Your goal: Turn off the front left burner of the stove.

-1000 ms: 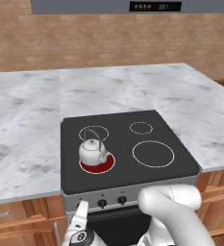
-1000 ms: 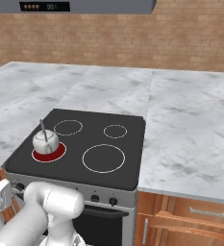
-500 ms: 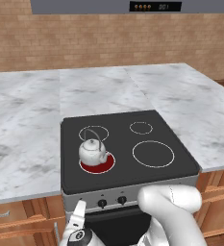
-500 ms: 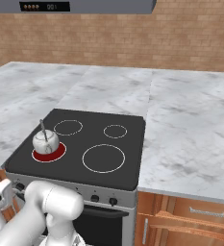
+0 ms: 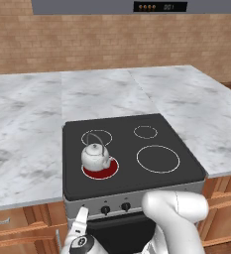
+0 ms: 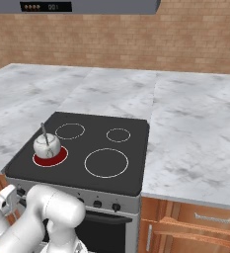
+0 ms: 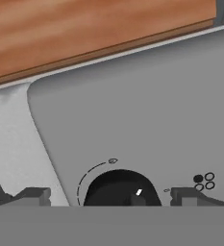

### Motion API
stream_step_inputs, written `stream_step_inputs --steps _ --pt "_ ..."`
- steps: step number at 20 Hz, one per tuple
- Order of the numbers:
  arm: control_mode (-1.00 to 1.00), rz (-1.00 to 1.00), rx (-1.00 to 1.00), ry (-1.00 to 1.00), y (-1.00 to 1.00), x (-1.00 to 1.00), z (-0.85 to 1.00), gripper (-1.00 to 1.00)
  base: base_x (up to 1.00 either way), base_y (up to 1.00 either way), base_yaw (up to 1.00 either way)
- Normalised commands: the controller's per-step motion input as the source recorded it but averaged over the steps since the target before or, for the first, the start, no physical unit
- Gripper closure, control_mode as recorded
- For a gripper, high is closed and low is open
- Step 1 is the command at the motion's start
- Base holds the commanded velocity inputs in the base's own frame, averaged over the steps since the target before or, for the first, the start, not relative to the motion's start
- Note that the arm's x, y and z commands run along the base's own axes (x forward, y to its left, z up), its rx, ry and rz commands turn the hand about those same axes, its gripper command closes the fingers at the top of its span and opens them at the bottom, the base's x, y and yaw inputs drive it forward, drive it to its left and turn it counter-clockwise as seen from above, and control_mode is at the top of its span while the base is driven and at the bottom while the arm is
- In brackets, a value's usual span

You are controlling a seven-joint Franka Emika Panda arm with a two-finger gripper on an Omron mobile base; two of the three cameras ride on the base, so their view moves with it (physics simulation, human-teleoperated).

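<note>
Low at the stove's front, far left end: the gripper (image 7: 111, 196) faces the grey panel (image 7: 147, 105) head-on, with a black knob (image 7: 119, 188) straight ahead.
Knob to fingers: the knob sits between the two fingers (image 7: 32, 195), closer to the right one; both tips stand wide apart and neither touches it yet.
Finger state: spread wide, holding nothing.
Knob mark: a small white tick on the knob points up and right, off the arc's end, so it reads as turned on; this is my judgement.
Legend: four tiny circles beside the knob, one filled, likely say which ring it serves.
Burner (image 5: 100, 168): front left ring on the stove (image 5: 132, 149), centre glowing red, so not yet off.
Kettle (image 5: 95, 156): white, upright, resting on the red ring's back half; what it holds cannot be seen.
Other rings: plain black, nothing on them.
Next move, as I judge it: go straight forward a little, close on the knob, then twist.
Tabletop (image 5: 28, 124): grey marble around the stove.
</note>
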Motion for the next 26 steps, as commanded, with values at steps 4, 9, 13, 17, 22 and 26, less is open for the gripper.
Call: stream_step_inputs --steps 4,9,13,17,22,26 --pt "-1.00 0.00 0.04 0.00 0.04 0.02 -0.22 -1.00 0.00 0.00 0.00" --pt "-1.00 0.00 0.05 0.00 0.03 0.01 -0.12 -1.00 0.00 0.00 0.00" --pt "-1.00 0.00 0.05 0.00 0.15 0.00 -0.07 -1.00 0.00 0.00 0.00" --pt "-1.00 0.00 0.06 0.00 0.03 0.00 0.00 -1.00 0.00 0.00 0.00" --pt "-1.00 0.00 0.06 0.00 0.00 0.00 -0.01 1.00 0.00 0.00 0.00" --pt "-1.00 0.00 0.04 0.00 0.00 0.03 0.00 1.00 0.00 0.00 0.00"
